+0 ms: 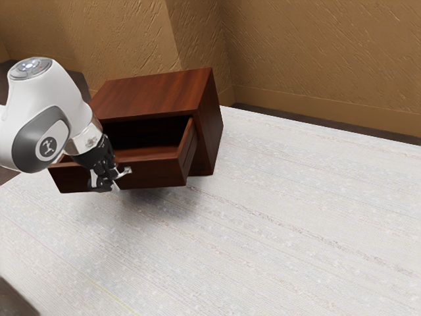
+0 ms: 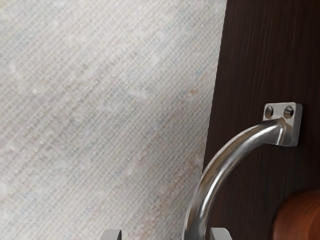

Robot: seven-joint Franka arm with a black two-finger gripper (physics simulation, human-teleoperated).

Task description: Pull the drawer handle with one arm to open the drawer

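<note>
The black two-finger gripper [image 2: 165, 234] has its jaws parted. The two grey fingertips [image 2: 111, 234] stand apart, and the curved silver metal handle [image 2: 225, 155] runs down between them. It lies close against one fingertip and clear of the other, so the gripper has no two-sided hold on it. The handle's far end joins a small square silver mounting plate [image 2: 283, 117] with two screws, which is fixed to the drawer's dark front panel.

In the exterior view the gripper [image 1: 104, 183] hangs at the front of the dark reddish-brown wooden drawer [image 1: 151, 172], at about nine o'clock from the picture's middle. The handle [image 1: 123, 171] juts out just beside it at two o'clock. The drawer stands well out of its housing, drawn toward about seven o'clock. Its inside lies in deep shadow, so I cannot tell what it holds.

The white and grey robot arm [image 1: 39, 112] comes down to the gripper from ten o'clock. Behind the drawer, the reddish-brown wooden box cabinet [image 1: 158, 92] sits at about eleven o'clock on the pale grey woven-textured table [image 1: 276, 217]. Beyond the table, from twelve to two o'clock, rise rough tan plaster walls [image 1: 316, 46] with a matching baseboard.
</note>
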